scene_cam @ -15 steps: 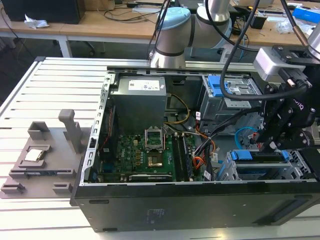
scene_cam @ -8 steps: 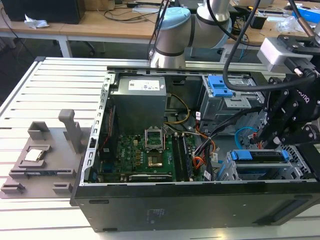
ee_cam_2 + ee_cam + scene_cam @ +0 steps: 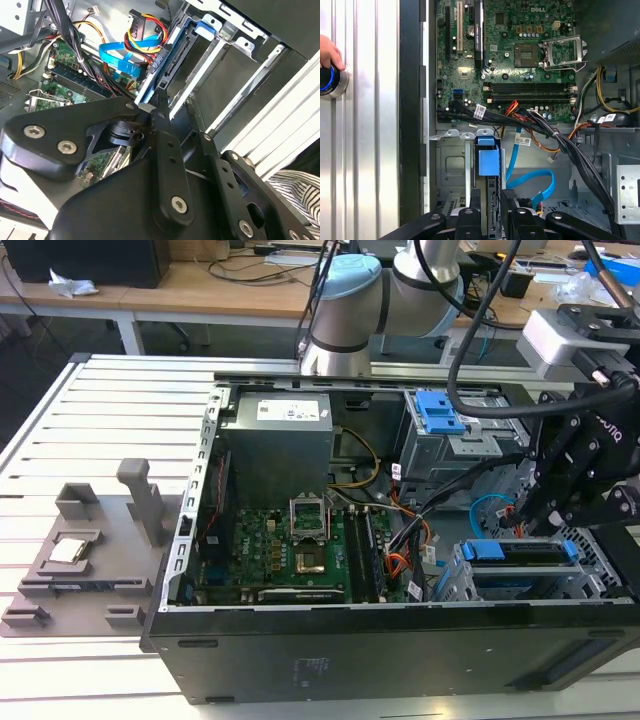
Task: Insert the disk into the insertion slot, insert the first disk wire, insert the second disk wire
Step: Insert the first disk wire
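**First wrist view, with two companion views: gripper over the seated disk**

In the first wrist view, the two black fingers [image 3: 475, 205] stand parted, one on each side of the line of the disk's upper edge, and clamp nothing. Whether they touch the disk cannot be told. The gripper [image 3: 491, 195] sits directly over the disk [image 3: 487, 161]. The disk's bright blue carrier shows edge-on between the walls of the insertion slot [image 3: 451, 167], a silver-grey perforated cage.

The second wrist view shows the parted fingers [image 3: 165, 145], with the disk standing in its bay just beyond their tips.

In the exterior view, the gripper [image 3: 528, 523] hangs just above the disk [image 3: 520, 552]. The disk lies inside the insertion slot [image 3: 458, 585], at the case corner toward the exterior view's right.

A flat blue cable [image 3: 540, 177] loops loosely beside the slot, near one finger. A bundle of black wires [image 3: 560, 142] crosses between the slot and the motherboard [image 3: 520, 60].

Beyond the slot in the exterior view, a taller cage [image 3: 470, 445] carries a blue latch [image 3: 440, 412]. The open computer case [image 3: 350, 650] rests on a slatted metal table [image 3: 60, 440]. A grey fixture tray [image 3: 90, 560] lies beside the case, toward the exterior view's left.

In the first wrist view, a person's hand [image 3: 327, 52] rests on a round blue-lit button [image 3: 331, 82] on the table.
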`<act>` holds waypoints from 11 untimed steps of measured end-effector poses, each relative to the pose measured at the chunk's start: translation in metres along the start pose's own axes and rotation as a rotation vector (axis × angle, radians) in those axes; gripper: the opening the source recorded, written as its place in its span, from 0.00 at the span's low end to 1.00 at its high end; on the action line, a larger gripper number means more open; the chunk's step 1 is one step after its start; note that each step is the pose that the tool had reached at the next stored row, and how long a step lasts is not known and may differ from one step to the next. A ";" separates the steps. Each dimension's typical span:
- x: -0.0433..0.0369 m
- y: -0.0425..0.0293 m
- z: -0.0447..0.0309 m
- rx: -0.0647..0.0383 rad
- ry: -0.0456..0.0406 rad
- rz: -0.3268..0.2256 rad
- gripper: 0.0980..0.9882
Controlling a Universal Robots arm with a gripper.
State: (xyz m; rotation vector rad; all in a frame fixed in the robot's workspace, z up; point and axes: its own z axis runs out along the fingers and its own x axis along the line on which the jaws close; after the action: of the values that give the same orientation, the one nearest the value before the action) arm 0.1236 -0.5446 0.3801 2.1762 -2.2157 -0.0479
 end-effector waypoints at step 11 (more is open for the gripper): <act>-0.0251 -0.0326 0.0074 -0.008 -0.0002 0.000 0.23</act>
State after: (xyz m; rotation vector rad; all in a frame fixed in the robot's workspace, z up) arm 0.1563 -0.5201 0.3711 2.1724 -2.2118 -0.0567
